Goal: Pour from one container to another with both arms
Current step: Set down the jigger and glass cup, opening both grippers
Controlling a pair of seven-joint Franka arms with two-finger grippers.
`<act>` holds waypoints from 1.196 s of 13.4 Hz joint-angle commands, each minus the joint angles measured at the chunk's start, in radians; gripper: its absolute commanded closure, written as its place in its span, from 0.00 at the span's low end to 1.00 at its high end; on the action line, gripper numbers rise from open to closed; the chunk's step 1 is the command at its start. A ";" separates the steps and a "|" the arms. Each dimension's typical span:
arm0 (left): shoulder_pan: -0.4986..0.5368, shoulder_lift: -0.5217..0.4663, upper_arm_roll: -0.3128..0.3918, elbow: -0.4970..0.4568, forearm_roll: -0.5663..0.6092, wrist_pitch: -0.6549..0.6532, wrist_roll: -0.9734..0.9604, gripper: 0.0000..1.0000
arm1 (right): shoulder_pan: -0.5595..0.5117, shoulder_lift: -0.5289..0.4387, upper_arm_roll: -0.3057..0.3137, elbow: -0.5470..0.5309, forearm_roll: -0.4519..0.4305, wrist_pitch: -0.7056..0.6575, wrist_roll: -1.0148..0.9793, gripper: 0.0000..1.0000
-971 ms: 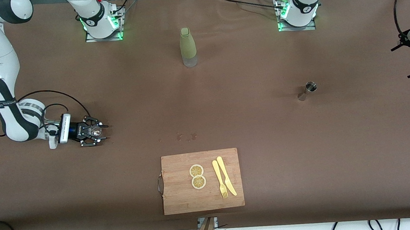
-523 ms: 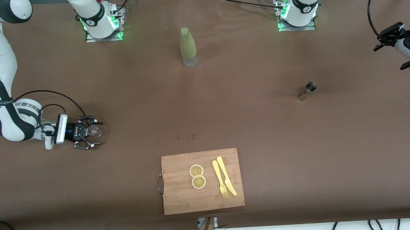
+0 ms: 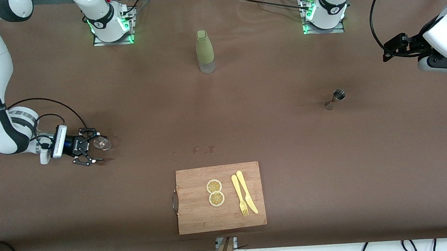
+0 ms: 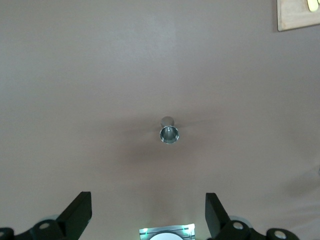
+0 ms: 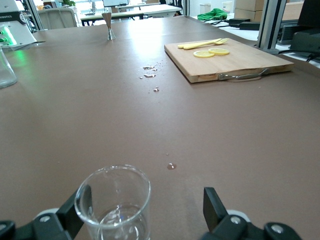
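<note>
The silver jigger (image 3: 337, 97) stands upright on the brown table toward the left arm's end, and shows from above in the left wrist view (image 4: 169, 133). My left gripper (image 3: 386, 52) hangs open in the air beside it, nothing between its fingers (image 4: 79, 214). The small clear glass (image 3: 101, 143) stands on the table toward the right arm's end. My right gripper (image 3: 94, 147) is low at the table and open. In the right wrist view the glass (image 5: 114, 204) stands just inside one finger (image 5: 214, 206) pair's span, close to one side and ungripped.
A tall olive-green bottle (image 3: 205, 51) stands between the two arm bases. A wooden cutting board (image 3: 198, 211) with lemon slices, a yellow fork and knife lies near the front camera. Small wet spots (image 3: 203, 149) mark the table between board and bottle.
The right gripper has opened off the glass and drawn back toward its own end of the table. The left arm has swung in from the table's edge toward the jigger.
</note>
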 commanded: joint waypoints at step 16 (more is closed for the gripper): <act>-0.039 0.017 0.060 0.045 0.018 0.000 -0.076 0.00 | 0.002 -0.172 -0.022 0.068 -0.154 -0.030 0.399 0.00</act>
